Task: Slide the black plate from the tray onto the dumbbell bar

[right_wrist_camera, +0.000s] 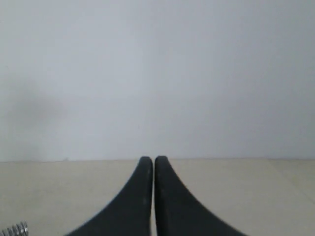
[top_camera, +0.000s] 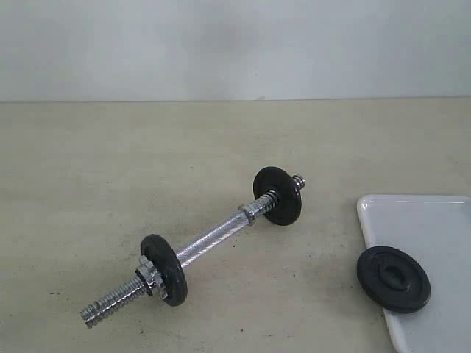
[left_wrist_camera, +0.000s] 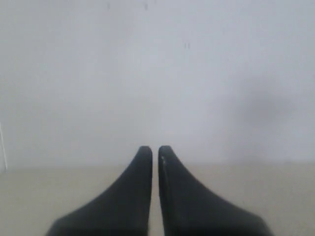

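Note:
The black plate [top_camera: 394, 279] lies flat on the left edge of the white tray [top_camera: 438, 228], partly overhanging it, at the right of the exterior view. The dumbbell bar [top_camera: 210, 243] lies diagonally on the table's middle with one black disc near each end and silver star nuts beside them. Neither arm shows in the exterior view. My left gripper [left_wrist_camera: 154, 150] is shut and empty, facing the wall over bare table. My right gripper [right_wrist_camera: 150, 160] is also shut and empty; a bit of threaded rod [right_wrist_camera: 15, 229] shows at the corner of its view.
A beige table [top_camera: 110, 169] runs back to a pale wall. The bar's near threaded end [top_camera: 110, 300] points toward the front left, its far end [top_camera: 296, 180] toward the back right.

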Robot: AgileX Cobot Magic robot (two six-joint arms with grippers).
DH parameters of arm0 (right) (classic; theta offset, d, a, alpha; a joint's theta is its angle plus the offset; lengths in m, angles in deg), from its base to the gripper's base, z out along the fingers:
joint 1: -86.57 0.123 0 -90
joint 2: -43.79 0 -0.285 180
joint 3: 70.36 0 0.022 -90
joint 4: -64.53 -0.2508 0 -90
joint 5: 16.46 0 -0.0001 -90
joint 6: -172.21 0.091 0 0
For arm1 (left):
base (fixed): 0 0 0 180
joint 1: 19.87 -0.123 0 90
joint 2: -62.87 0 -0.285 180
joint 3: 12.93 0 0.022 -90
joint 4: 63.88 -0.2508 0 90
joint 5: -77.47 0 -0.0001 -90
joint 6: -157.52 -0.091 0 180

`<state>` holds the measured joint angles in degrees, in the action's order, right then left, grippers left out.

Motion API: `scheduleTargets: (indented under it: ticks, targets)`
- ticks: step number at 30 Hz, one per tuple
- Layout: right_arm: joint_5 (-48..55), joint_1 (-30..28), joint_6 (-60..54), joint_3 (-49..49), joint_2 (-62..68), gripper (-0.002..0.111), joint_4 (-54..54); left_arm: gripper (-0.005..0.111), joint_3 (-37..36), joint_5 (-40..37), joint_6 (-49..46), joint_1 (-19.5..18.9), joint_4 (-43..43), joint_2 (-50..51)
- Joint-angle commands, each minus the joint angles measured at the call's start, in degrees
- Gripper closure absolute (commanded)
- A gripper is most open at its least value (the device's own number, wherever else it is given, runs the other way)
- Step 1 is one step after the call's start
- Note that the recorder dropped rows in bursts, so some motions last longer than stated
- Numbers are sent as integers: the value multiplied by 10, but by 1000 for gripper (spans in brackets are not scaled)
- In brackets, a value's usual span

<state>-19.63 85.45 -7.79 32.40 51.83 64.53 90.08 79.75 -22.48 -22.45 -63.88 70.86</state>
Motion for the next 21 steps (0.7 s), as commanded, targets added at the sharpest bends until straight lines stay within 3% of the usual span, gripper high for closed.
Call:
scheduleTargets:
  ticks: [1,9,21]
  targets:
    - [-98,-2,15,0,-3,108,4,102,-2,165,15,4,0,-2]
    - [-210,-2,224,0,-3,108,4,102,-2,346,120,4,-30,-2]
    - [-234,-2,224,0,-3,108,4,102,-2,382,120,4,-41,-2]
